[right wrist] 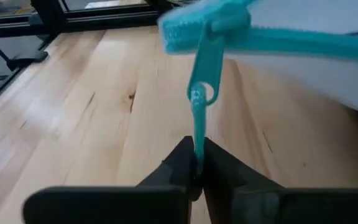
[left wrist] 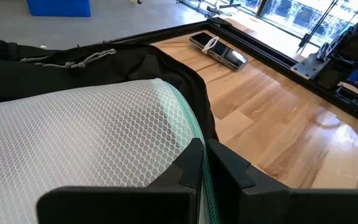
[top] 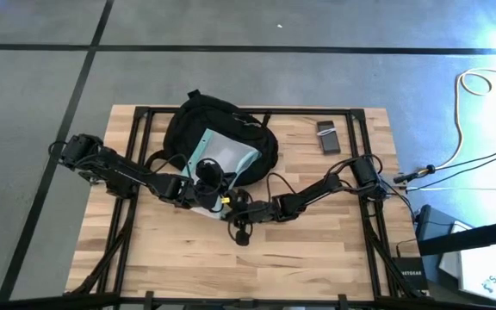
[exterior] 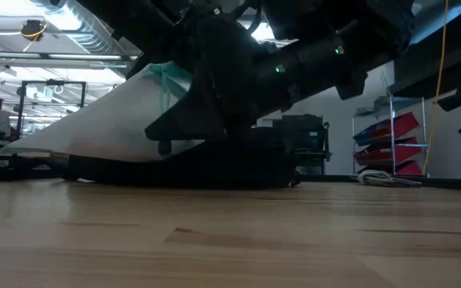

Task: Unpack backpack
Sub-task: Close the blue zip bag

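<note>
From above, the black backpack (top: 222, 129) lies at the far middle of the wooden table (top: 300, 258), with a translucent, teal-edged pouch (top: 218, 151) lying on it and sticking out toward the near side. The left arm reaches in from the left edge, held well above the boards, and its gripper (top: 198, 191) sits at the pouch's near edge. The right arm comes in from the right, bent at the elbow, with its gripper (top: 235, 202) just beside the left one at the same corner of the pouch. A dark phone (top: 328, 136) lies by itself near the far right corner. At table height, the pouch (exterior: 110, 120) slopes up from the flat backpack (exterior: 182, 170) to where the dark arms crowd over it. In the left wrist view, the left gripper (left wrist: 199, 163) is pinched shut on the teal edge of the mesh pouch (left wrist: 79, 134), with the backpack (left wrist: 73, 65) spread beyond and the phone (left wrist: 219, 51) farther off on the table. In the right wrist view, the right gripper (right wrist: 194, 163) is closed on the teal zipper pull (right wrist: 197, 102), which hangs from the pouch's zipper above bare boards.
</note>
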Action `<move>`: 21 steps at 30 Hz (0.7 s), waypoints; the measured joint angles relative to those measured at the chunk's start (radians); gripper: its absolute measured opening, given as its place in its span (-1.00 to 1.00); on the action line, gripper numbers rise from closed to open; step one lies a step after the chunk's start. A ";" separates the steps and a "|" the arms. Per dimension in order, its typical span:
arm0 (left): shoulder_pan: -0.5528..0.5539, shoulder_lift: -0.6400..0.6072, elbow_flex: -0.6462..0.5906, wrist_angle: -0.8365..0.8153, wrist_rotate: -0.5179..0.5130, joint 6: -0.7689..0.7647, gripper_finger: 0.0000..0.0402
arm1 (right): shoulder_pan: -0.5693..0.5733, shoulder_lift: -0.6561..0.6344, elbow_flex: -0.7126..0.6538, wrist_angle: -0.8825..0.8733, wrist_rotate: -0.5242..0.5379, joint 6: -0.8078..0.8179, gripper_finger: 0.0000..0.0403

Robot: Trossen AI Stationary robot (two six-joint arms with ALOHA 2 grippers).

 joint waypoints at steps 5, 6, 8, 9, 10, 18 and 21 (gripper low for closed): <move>0.000 0.000 0.000 0.000 0.000 -0.002 -0.97 | 0.000 -0.021 -0.001 -0.075 0.021 0.000 -0.99; 0.000 0.000 0.000 0.000 0.000 -0.002 -0.97 | 0.000 -0.033 -0.001 -0.101 0.035 -0.003 -0.99; 0.000 0.000 0.000 0.000 0.000 -0.002 -0.97 | 0.001 -0.060 -0.002 -0.155 0.068 -0.006 -0.99; 0.000 -0.001 0.000 0.000 0.000 -0.002 -0.97 | 0.001 -0.072 -0.002 -0.180 0.088 -0.008 -1.00; 0.000 -0.001 0.000 0.001 0.000 -0.002 -0.97 | 0.001 -0.084 -0.002 -0.203 0.109 -0.011 -1.00; 0.000 -0.002 0.000 0.000 -0.001 -0.003 -0.97 | 0.001 -0.168 -0.002 -0.363 0.220 -0.033 -1.00; 0.000 -0.002 0.000 0.001 -0.001 0.004 -0.97 | 0.001 -0.207 -0.003 -0.467 0.302 -0.019 -1.00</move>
